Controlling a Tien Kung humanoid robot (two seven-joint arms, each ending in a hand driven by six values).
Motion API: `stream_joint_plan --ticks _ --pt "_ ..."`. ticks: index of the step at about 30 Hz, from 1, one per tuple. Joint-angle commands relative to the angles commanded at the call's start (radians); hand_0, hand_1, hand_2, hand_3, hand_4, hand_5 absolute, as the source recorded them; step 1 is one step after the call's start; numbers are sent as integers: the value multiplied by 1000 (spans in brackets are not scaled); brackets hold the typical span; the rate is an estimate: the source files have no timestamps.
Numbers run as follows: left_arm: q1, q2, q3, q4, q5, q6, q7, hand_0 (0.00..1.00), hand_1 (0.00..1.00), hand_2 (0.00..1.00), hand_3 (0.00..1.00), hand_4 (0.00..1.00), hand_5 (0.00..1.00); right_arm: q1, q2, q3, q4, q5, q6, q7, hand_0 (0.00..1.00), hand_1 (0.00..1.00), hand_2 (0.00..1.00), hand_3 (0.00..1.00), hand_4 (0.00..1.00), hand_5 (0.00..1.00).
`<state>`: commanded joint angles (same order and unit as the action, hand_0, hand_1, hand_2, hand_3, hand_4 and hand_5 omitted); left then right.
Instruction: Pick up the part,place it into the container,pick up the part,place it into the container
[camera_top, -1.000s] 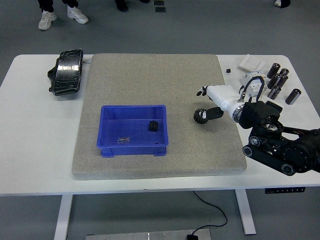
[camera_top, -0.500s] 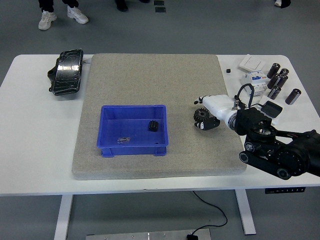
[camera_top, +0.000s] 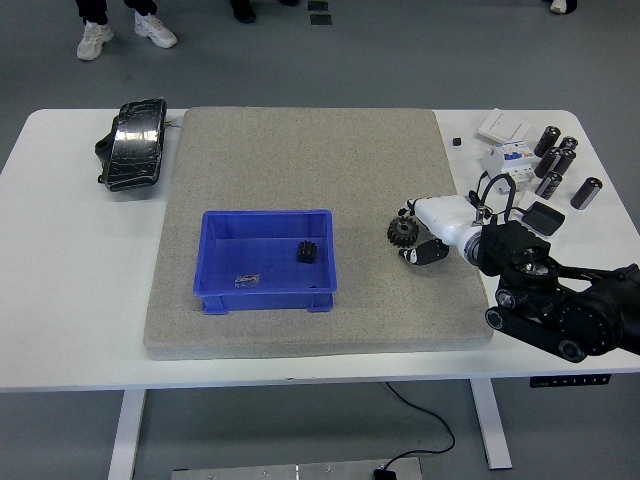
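A mat (camera_top: 300, 150) lies on the middle of the counter (camera_top: 60, 300). On the mat's near left part stands the container (camera_top: 265, 290), with one part (camera_top: 307, 252) in its right half and a smaller piece (camera_top: 246, 281) nearer, left of it. Right of the container, on the mat, a gear (camera_top: 402, 231) lies just beside the right hand (camera_top: 425, 238), which reaches in from the right. A pouch (camera_top: 133, 143) lies at the far left, off the mat. Cylinders (camera_top: 560, 160) and a switch plate (camera_top: 503, 126) lie at the far right.
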<state>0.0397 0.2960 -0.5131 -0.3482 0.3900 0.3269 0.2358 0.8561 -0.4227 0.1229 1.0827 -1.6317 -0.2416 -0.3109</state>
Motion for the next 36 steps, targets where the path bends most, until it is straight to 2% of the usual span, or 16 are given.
stream_joint_plan --ticks 5,6,11,12,17,18,23,24,32,36 --pt "1 0 3 1 -5 -1 -4 680 673 631 574 569 490 -1 5 -7 0 4 -15 4 332 522 652 700 697 320" --pt "1 0 3 1 -4 -1 -3 680 673 632 574 566 498 -1 6 -7 0 5 -17 4 314 505 635 692 622 269" --pt "2 0 1 1 -3 -1 -4 680 673 632 574 566 498 -1 10 -9 0 9 -28 5 314 505 635 692 622 269" --pt "2 0 1 1 -3 -1 -5 680 673 632 574 564 501 -1 11 -11 -1 10 -30 5 301 499 599 686 540 198" --pt "3 1 0 1 -2 0 -4 680 673 632 574 564 501 -5 11 -16 -2 14 -37 7 301 499 599 686 540 198" --pt "3 1 0 1 -2 0 -4 679 673 632 573 563 502 -5 11 -16 -2 12 -37 6 378 515 467 632 592 2" --pt "2 3 0 2 -6 4 -10 679 673 632 573 563 502 -8 8 -16 6 5 -45 5 378 515 467 632 592 2" --pt "2 3 0 2 -8 5 -11 679 673 633 573 564 504 -8 8 -16 8 3 -47 6 385 500 363 499 452 2" --pt "1 1 4 3 -15 11 -19 679 673 635 573 563 505 -13 -2 -2 17 -5 -70 15 382 500 352 492 446 2" --pt "2 -1 5 2 -17 15 -21 679 674 636 574 564 508 -21 -14 28 44 -22 -89 18 384 502 348 491 438 2"
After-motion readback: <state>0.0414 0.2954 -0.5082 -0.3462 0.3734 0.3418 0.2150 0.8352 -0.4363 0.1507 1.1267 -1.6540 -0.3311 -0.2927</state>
